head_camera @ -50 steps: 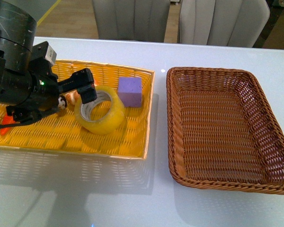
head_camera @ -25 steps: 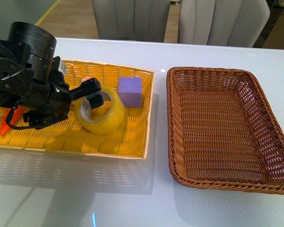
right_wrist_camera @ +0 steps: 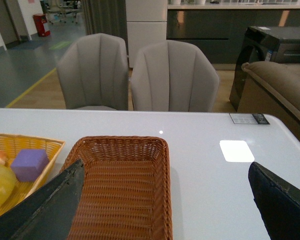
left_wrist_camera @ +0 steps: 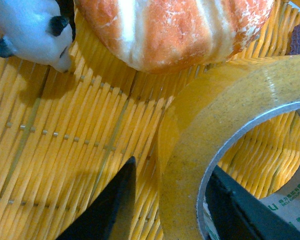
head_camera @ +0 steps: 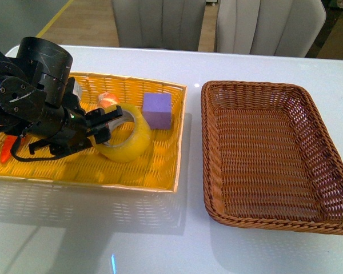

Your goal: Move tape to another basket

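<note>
- Jaws, left gripper (head_camera: 106,123): parted astride the wall of the tape (head_camera: 134,137), one finger in core, one outside; set to pinch.
- That tape sits in yellow tray (head_camera: 154,165); basket (head_camera: 274,160) beside it.
- Idle right gripper (right_wrist_camera: 166,170): jaws wide, holding nothing.

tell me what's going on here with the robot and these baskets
The left gripper is open around the wall of the yellow packing tape roll, one finger inside the core and one outside. The roll lies in the yellow woven tray, not lifted. The brown wicker basket beside it has no tape in it. The right gripper is open, away from both.
</note>
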`<state>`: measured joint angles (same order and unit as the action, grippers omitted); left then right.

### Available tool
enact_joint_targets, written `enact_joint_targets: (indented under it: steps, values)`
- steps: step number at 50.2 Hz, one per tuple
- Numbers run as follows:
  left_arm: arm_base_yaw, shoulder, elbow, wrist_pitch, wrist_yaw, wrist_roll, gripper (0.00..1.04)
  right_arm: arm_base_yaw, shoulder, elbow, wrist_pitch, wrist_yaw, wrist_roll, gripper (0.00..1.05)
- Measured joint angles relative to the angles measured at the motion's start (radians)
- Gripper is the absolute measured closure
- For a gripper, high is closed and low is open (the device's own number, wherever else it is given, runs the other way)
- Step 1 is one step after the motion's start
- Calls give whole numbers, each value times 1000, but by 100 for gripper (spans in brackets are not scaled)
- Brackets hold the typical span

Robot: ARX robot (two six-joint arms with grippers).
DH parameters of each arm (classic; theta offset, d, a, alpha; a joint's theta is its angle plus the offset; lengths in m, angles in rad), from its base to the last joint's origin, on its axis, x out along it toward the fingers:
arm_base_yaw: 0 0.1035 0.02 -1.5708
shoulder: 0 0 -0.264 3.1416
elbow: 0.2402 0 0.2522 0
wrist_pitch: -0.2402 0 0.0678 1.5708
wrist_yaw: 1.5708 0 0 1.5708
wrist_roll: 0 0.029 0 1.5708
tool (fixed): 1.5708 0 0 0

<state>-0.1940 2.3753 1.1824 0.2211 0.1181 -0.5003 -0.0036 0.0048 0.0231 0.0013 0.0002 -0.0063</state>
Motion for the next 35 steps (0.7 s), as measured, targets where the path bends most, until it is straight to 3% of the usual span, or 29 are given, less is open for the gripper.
enact_joint_targets:
  steps: [6, 19, 35]
  values:
    - [-4, 0, 5, -1, -7, -7, 89, 0, 0, 0, 0, 0, 0, 9]
    - [-3, -42, -53, 31, -14, -32, 90, 0, 0, 0, 0, 0, 0, 9]
    - [-39, -309, -145, 49, -19, -21, 90, 0, 0, 0, 0, 0, 0, 9]
